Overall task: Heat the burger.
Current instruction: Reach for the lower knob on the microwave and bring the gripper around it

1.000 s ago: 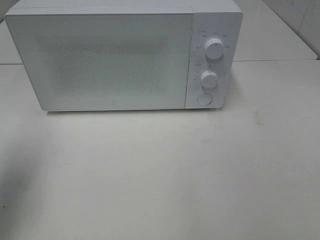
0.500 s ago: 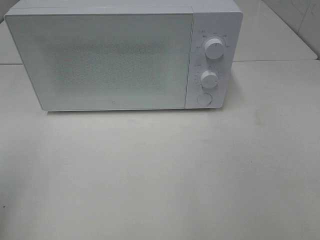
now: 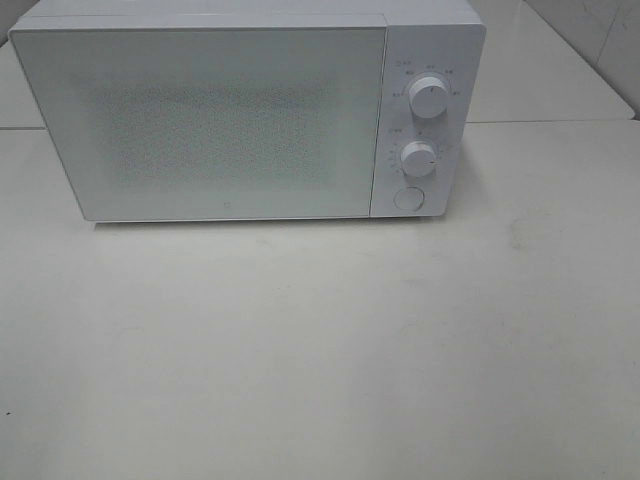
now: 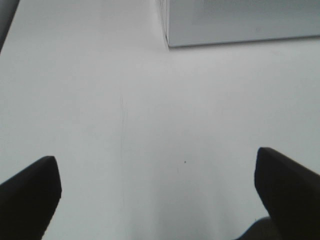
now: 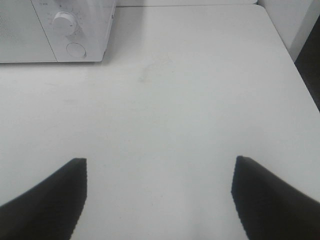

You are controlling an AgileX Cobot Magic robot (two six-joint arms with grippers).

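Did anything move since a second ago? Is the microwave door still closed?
Nothing visibly changed. The microwave has not moved and its door is still shut. The upper knob and lower knob point as before. The left end effector and right end effector hang open over the table, holding nothing.

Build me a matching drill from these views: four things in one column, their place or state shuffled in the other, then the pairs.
1 microwave door
2 upper knob
3 round button
4 left gripper

a lowest on the control panel
b open, holding nothing
c shut
d top of the control panel

Pairs: 1-c, 2-d, 3-a, 4-b
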